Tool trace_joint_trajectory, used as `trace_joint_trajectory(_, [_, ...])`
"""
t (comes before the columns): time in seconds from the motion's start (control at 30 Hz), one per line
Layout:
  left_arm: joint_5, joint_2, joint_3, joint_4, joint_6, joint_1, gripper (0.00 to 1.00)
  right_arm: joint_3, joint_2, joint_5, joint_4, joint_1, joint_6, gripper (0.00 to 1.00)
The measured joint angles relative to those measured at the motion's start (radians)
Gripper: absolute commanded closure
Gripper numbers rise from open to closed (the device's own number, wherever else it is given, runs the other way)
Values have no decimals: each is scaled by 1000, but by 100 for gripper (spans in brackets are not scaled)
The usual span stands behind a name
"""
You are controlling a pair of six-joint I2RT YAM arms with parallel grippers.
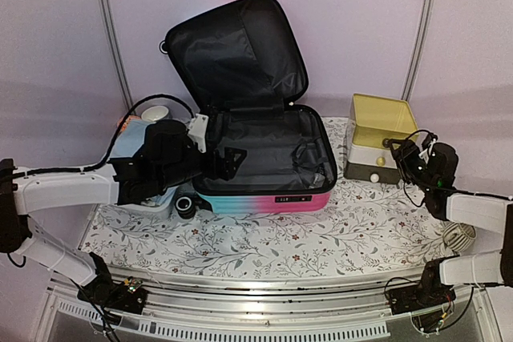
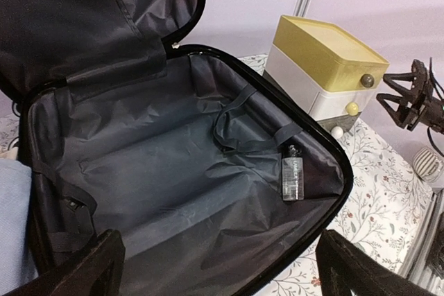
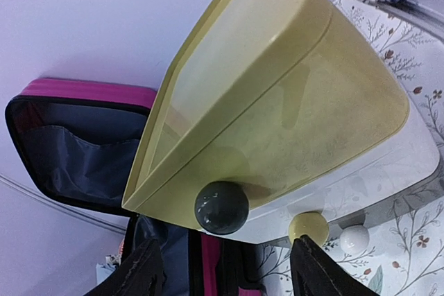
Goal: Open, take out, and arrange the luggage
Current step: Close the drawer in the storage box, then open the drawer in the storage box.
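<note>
Step in hand, by my reading: remove the contents of the open luggage [image 1: 264,198].

1. The left pincer [image 1: 230,162] hangs over the left rim of the case with its jaws spread full wide, holding nothing. Carry it across the tub toward the small clear bottle [image 2: 293,175], which lies at the right end against the lining wall.
2. Approach from above and clear of the loose strap [image 2: 239,112] beside the bottle; a finger caught in it is likely to drag the lining.
3. Close across the bottle's narrow sides and lift straight up before travelling outward.
4. The right pincer [image 1: 401,154] sits at the front of the yellow-topped drawer box [image 1: 381,130], jaws apart and empty, the dark knob [image 3: 220,207] just ahead of its fingers.

Condition of the luggage: it lies flat at the middle of the counter [image 1: 240,246], lid [image 1: 236,50] raised toward the back wall. The shell shades from turquoise to pink; the interior is black fabric. No other contents show.
</note>
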Motion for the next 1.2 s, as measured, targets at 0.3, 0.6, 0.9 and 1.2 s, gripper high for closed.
trace_joint_trajectory(0.3, [57, 0, -7, -1, -12, 1, 2, 119, 175, -97, -34, -8, 113, 50])
trace_joint_trajectory(0.6, [72, 0, -9, -32, -11, 2, 2, 154, 219, -119, -8, -19, 212, 74])
trace_joint_trajectory(0.9, [93, 0, -13, -21, -15, 3, 2, 106, 174, -122, 4, -19, 262, 78])
trace_joint_trajectory(1.2, [159, 122, 40, -13, 2, 3, 3, -50, -39, -145, -23, -19, 281, 74])
